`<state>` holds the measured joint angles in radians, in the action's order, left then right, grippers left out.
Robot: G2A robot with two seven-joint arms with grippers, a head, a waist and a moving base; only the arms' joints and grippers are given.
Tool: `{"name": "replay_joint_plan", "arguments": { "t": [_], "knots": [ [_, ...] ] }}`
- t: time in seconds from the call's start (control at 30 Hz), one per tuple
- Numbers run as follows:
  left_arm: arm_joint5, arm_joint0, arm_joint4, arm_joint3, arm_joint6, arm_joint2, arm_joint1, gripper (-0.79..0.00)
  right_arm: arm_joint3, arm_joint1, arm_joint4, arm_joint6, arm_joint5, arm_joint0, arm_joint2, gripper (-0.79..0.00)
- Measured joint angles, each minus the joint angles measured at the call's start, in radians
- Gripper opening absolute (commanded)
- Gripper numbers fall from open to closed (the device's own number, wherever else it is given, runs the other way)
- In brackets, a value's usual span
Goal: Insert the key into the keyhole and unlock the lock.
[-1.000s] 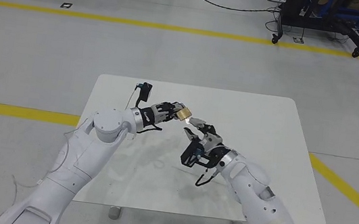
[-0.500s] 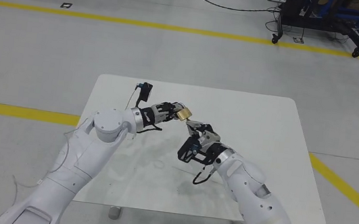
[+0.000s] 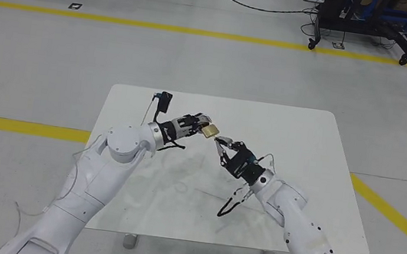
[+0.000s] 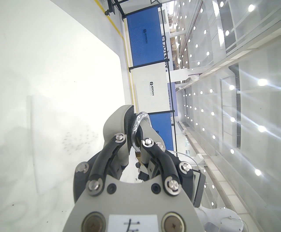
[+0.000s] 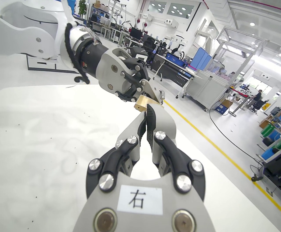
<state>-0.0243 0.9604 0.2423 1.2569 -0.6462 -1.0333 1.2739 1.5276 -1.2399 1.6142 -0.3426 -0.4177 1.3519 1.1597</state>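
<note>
A brass padlock [image 3: 209, 131] hangs above the table's middle, with my left gripper [image 3: 202, 125] shut on it. In the left wrist view its steel shackle [image 4: 140, 123] curves between the grey fingers [image 4: 116, 131]. My right gripper [image 5: 149, 109] is shut, and its fingertips touch the bottom face of the padlock [image 5: 142, 102]. The key is pinched between the black pads [image 5: 151, 123] and is almost wholly hidden. From the top view, the right gripper [image 3: 222, 141] sits just right of the lock.
The white table [image 3: 302, 140] lies under both arms, with bare surface to the right and front. A black cable [image 3: 232, 202] dangles from the right forearm. Yellow floor lines run beside the table.
My right wrist has rolled over and the gripper has risen towards the padlock, bringing its tips up against the lock's underside. The left arm has barely shifted.
</note>
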Motion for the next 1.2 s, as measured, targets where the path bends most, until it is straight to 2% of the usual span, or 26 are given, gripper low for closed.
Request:
{"name": "replay_joint_plan", "arguments": {
  "t": [0.2, 0.43, 0.5, 0.6, 0.7, 0.8, 0.83, 0.87, 0.9, 1.07, 1.2],
  "knots": [
    [0.050, -0.029, 0.002, -0.024, -0.041, 0.004, 0.002, -0.785, 0.040, 0.021, 0.004, -0.056, -0.005, 0.048, 0.093, 0.000],
    [0.154, -0.154, -0.139, -0.110, -0.242, 0.134, 0.020, -0.785, 0.147, 0.066, -0.013, -0.075, -0.022, 0.208, 0.368, 0.000],
    [0.189, -0.219, -0.223, -0.148, -0.326, 0.215, 0.038, -0.785, 0.152, 0.069, -0.014, -0.073, -0.025, 0.220, 0.407, 0.000],
    [0.201, -0.317, -0.332, -0.214, -0.424, 0.344, 0.079, -0.785, 0.150, 0.068, -0.014, -0.073, -0.024, 0.214, 0.388, 0.000],
    [0.185, -0.378, -0.351, -0.292, -0.457, 0.445, 0.130, -0.785, 0.150, 0.068, -0.014, -0.073, -0.024, 0.215, 0.388, 0.000],
    [0.152, -0.411, -0.345, -0.379, -0.436, 0.509, 0.178, -0.785, 0.150, 0.068, -0.014, -0.073, -0.024, 0.215, 0.388, 0.000],
    [0.140, -0.418, -0.345, -0.404, -0.425, 0.524, 0.192, -0.594, 0.150, 0.068, -0.014, -0.073, -0.024, 0.215, 0.388, 0.000],
    [0.125, -0.428, -0.344, -0.436, -0.414, 0.540, 0.209, -0.360, 0.150, 0.068, -0.014, -0.073, -0.024, 0.215, 0.388, 0.000],
    [0.114, -0.435, -0.342, -0.459, -0.407, 0.550, 0.221, -0.009, 0.150, 0.068, -0.014, -0.073, -0.024, 0.215, 0.388, 0.000],
    [0.074, -0.480, -0.327, -0.577, -0.414, 0.574, 0.269, 0.000, 0.150, 0.068, -0.014, -0.073, -0.024, 0.215, 0.388, 0.000],
    [0.055, -0.514, -0.317, -0.648, -0.415, 0.555, 0.278, 0.000, 0.150, 0.068, -0.014, -0.073, -0.024, 0.215, 0.388, 0.000]
  ]
}}
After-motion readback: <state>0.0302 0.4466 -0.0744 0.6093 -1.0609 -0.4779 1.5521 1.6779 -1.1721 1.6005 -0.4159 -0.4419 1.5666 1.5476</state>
